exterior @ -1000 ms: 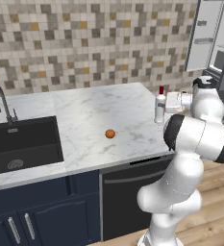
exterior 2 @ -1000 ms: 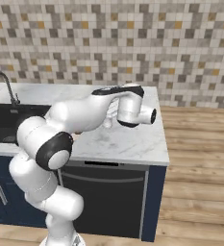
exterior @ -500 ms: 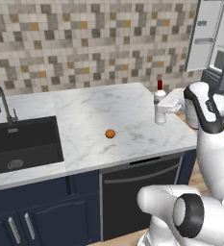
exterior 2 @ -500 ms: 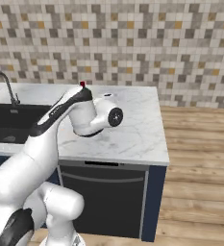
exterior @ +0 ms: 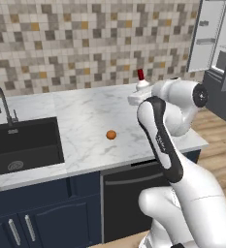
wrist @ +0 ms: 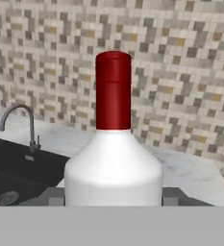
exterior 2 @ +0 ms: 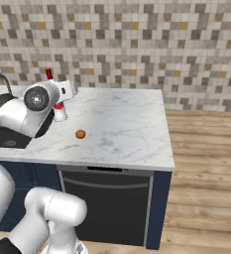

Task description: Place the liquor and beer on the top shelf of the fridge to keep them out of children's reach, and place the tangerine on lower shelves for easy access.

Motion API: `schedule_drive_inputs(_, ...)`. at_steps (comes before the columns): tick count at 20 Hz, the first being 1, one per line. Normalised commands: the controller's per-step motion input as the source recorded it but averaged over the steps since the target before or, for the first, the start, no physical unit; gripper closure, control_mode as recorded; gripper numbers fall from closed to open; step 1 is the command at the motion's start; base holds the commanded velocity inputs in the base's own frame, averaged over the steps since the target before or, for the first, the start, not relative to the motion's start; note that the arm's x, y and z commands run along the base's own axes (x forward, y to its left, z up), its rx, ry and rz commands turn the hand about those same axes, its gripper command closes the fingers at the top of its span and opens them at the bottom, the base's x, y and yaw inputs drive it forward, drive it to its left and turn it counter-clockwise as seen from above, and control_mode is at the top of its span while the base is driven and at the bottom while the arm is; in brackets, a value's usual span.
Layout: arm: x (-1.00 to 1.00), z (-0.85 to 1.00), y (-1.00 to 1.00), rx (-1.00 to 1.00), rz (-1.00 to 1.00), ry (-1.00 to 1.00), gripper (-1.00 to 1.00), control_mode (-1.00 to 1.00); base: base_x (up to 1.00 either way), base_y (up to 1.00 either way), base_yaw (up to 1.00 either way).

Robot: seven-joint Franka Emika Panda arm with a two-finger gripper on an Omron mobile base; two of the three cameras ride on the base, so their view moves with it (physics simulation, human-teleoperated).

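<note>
the liquor (wrist: 113, 158) sits right in front of my hand camera, red cap up and pale shoulder flanked by the dark finger tips low at either side, so i read the end effector (exterior: 139, 95) as clamped on its body. in the base views the bottle is upright above the far part of the tabletop (exterior: 85, 126), and over the last second the arm has swung it around; it now looks lifted clear of the marble, though i can't be sure of the gap under it. i take that to mean the pick is done and the carry has begun. the tangerine (exterior: 111, 135) lies alone mid-tabletop, well apart from the bottle, with the sink (exterior: 22, 145) off to the left. the fridge (exterior: 216, 53) stands open at the far right, so the bottle has a long swing ahead to its top shelf.
</note>
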Motion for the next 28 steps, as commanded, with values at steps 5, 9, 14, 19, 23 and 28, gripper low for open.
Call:
schedule_drive_inputs(5,-0.49,0.48,0.20,-0.02,-0.25,0.06,1.00,-1.00,0.00,0.00,0.00)
schedule_drive_inputs(9,-0.42,0.07,0.00,0.03,-0.27,0.00,1.00,-1.00,0.00,0.00,0.00)
schedule_drive_inputs(14,-0.22,0.00,-0.19,0.06,-0.16,0.00,1.00,-1.00,0.00,0.00,0.00)
schedule_drive_inputs(19,-0.10,0.00,-0.18,0.02,0.00,0.00,1.00,-1.00,0.00,0.00,0.00)
schedule_drive_inputs(23,-0.03,0.11,-0.02,0.00,0.00,0.00,1.00,-1.00,0.00,0.00,0.00)
schedule_drive_inputs(28,-0.07,0.15,-0.03,0.00,0.00,0.00,1.00,-1.00,0.00,0.00,0.00)
